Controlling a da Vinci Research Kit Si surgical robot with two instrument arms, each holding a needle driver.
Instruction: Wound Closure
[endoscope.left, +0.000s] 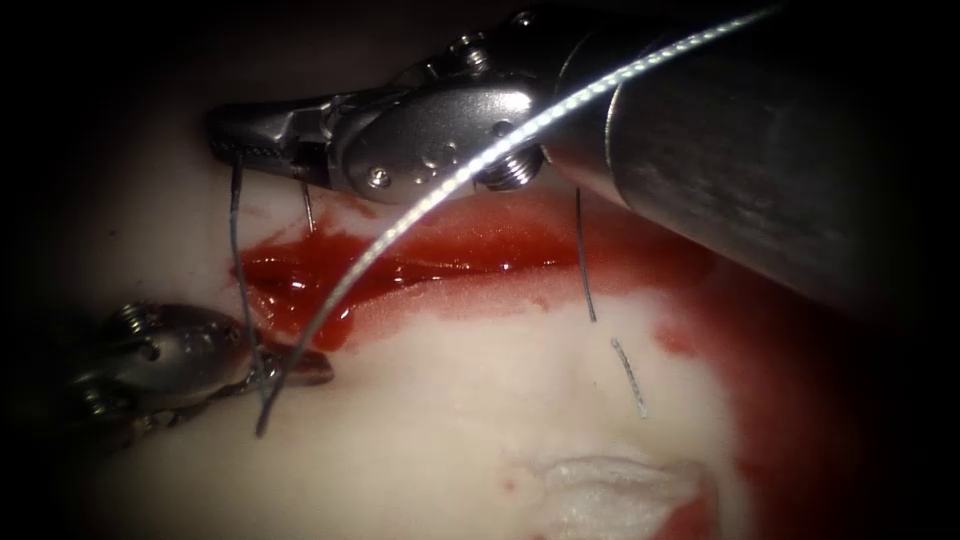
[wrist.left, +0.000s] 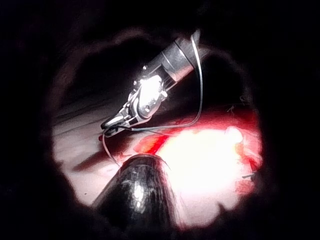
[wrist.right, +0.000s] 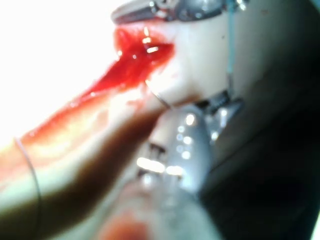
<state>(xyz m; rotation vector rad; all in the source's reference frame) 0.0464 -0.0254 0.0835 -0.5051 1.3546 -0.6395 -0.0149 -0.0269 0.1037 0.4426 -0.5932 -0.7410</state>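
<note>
Thread (endoscope.left: 440, 195): one strand, only the right tool clamps it; left tool (endoscope.left: 285, 370) empty; needle unseen.

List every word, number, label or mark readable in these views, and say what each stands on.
None: no readable text on anything.
The right tool, jaws shut on the thread, is bare metal with screws, no marking.
The left tool, shut and empty, carries none.
The tissue and the cut thread ends carry none.
No needle can be made out.

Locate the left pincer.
Endoscope view, lower left: the left pincer lies below the left end of the cut, shut and empty; the right pincer above grips thread.
</note>
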